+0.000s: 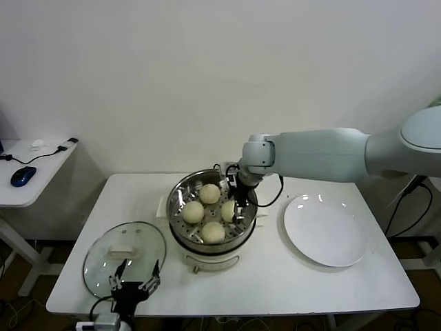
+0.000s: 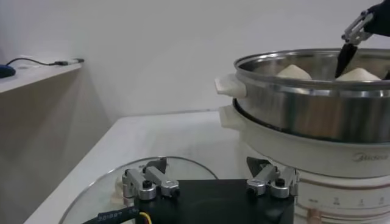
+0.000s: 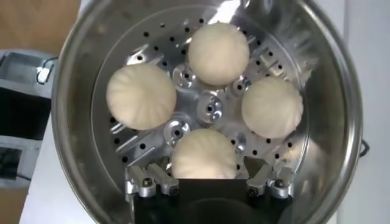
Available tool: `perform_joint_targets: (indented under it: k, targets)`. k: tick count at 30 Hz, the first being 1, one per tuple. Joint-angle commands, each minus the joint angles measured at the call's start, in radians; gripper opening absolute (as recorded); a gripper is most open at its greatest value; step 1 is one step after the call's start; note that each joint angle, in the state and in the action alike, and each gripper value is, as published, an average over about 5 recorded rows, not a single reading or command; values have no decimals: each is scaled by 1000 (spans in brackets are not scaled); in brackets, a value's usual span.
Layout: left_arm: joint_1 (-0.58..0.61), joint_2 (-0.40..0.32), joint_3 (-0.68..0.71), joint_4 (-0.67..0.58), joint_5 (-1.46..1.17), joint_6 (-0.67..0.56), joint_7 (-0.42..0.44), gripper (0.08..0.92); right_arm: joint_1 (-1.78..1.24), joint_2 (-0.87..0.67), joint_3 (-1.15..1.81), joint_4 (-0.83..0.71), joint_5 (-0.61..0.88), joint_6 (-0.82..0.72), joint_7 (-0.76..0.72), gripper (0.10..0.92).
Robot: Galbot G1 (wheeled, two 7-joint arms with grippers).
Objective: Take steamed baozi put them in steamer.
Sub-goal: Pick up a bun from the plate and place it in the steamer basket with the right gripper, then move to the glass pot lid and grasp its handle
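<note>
A white rectangular table (image 1: 331, 289) carries the steamer, the plate and the glass lid. At its middle stands the round shiny stainless-steel steamer (image 1: 180, 227) on its white electric base, with a pale side handle showing in the left wrist view (image 2: 230, 86). Inside, on the perforated metal tray (image 3: 210, 109), sit all four smooth, domed cream-white steamed baozi (image 1: 193, 212), spaced in a ring around the tray's centre and apart from one another (image 3: 218, 53).

To the robot's right of the steamer lies a flat round white plate (image 1: 324, 231), bare. To the robot's left, near the front table edge, a round glass lid (image 1: 110, 241) with a pale knob lies flat.

The long white right arm reaches in from the right side, and the right gripper (image 1: 239, 207) hangs inside the steamer's rim, over the bun on the side nearest the plate. In the right wrist view its fingers (image 3: 149, 182) stand wide apart on either side of that nearest bun (image 3: 204, 153), just beside it and not pressing into it.

The left gripper (image 1: 136, 279) waits low at the front table edge, over the near rim of the glass lid, its fingers (image 2: 146, 185) spread wide with nothing between them.

A small side desk (image 1: 27, 186) on the far left holds a blue computer mouse (image 1: 22, 176).
</note>
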Motion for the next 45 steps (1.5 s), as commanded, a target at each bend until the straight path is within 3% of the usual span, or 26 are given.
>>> perform_joint_targets:
  k: [1,5,8,16,22,30,38,45]
  targets:
    - [-2,1,1,4,-2,-1,0,823,29,-77,119,-17,74,89,-73,822]
    - [0,1,0,-1,-1,0,0,823,-20,-196,313,-19,147,96,4,823]
    - [1,2,0,-5,-2,2,0,823,-142,-278,558,-40,136,113,211,823]
    - [-2,2,1,-18,-32,15,-3,823,-526,-537,1058,36,-99,152,662,823]
    - [-19,6,-1,-23,-81,-15,-48,823,-1144,-647,1667,139,-268,230,783,823]
    - [-56,12,-25,-6,-98,3,-79,823,-1866,-465,2310,228,-424,402,701,823]
    - [-90,33,-29,21,-31,-24,-82,823,-2112,-190,2409,266,-543,629,613,823]
    - [-102,53,-33,72,45,-118,-79,823,-2185,5,2365,215,-605,786,598,823]
